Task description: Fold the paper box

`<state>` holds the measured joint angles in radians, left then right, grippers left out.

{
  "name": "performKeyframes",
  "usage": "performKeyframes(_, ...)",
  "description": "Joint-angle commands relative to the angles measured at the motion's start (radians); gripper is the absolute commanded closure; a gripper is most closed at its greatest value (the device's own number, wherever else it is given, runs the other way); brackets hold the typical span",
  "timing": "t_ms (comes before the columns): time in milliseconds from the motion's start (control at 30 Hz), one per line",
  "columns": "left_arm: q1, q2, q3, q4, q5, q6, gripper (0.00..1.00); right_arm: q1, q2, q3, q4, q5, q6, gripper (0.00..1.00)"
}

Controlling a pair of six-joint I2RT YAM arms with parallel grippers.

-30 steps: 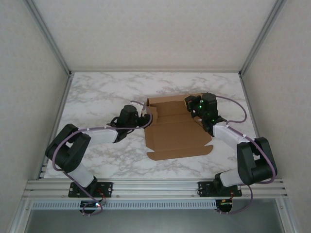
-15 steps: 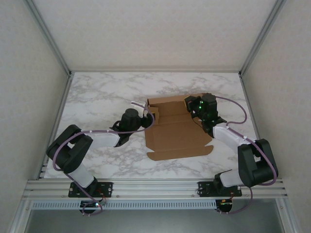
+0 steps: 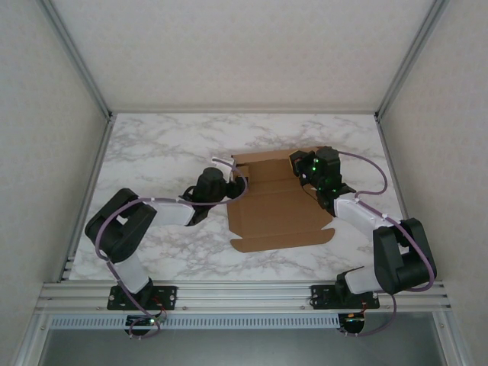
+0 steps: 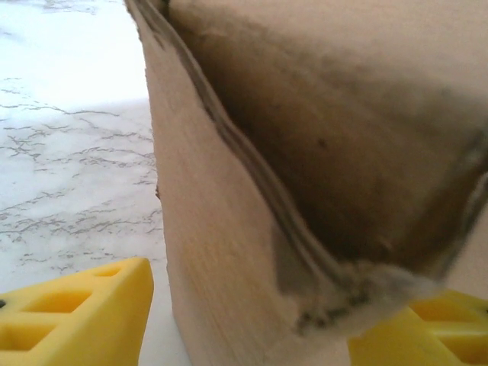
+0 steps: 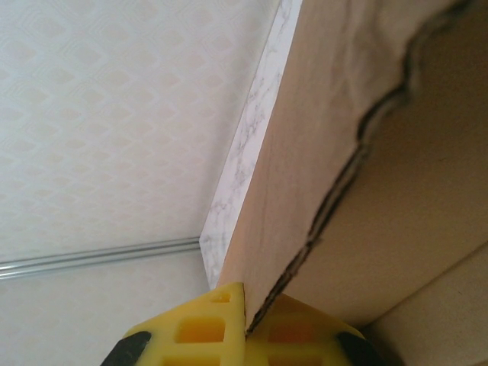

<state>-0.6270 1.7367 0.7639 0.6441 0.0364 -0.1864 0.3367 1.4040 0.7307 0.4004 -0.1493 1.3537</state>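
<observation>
The paper box, a brown die-cut sheet, lies mostly flat on the marble table, with its far flaps raised. My left gripper is at the sheet's left edge. In the left wrist view its yellow fingers stand apart on either side of a raised cardboard flap. A strip of marble shows between that flap and the left finger. My right gripper is at the far right corner. In the right wrist view its yellow fingertips are pinched together on the edge of an upright cardboard flap.
White walls and aluminium posts enclose the marble table on the left, right and back. A metal rail runs along the near edge by both arm bases. Bare marble lies left of and behind the sheet.
My left arm has reached further right, bringing its gripper up to the sheet's left flap, with the jaws slightly wider. The right arm and its grip have not moved.
</observation>
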Motion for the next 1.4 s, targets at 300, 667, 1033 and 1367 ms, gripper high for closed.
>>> performKeyframes(300, -0.008, 0.022, 0.037, -0.031, -0.192, -0.013, 0.67, 0.026, -0.036, -0.032, -0.048, 0.046, -0.013, 1.0)
performKeyframes(667, -0.007, 0.077, 0.099, -0.047, -0.335, 0.037, 0.85, 0.091, -0.112, -0.04, -0.158, 0.115, -0.027, 0.9)
performKeyframes(1033, -0.008, 0.127, 0.156, -0.096, -0.466, 0.0, 0.9, 0.176, -0.107, -0.015, -0.192, 0.149, -0.016, 0.93)
performKeyframes(1367, -0.006, 0.132, 0.149, -0.111, -0.485, -0.011, 0.7, 0.176, -0.069, -0.003, -0.225, 0.183, -0.074, 0.93)
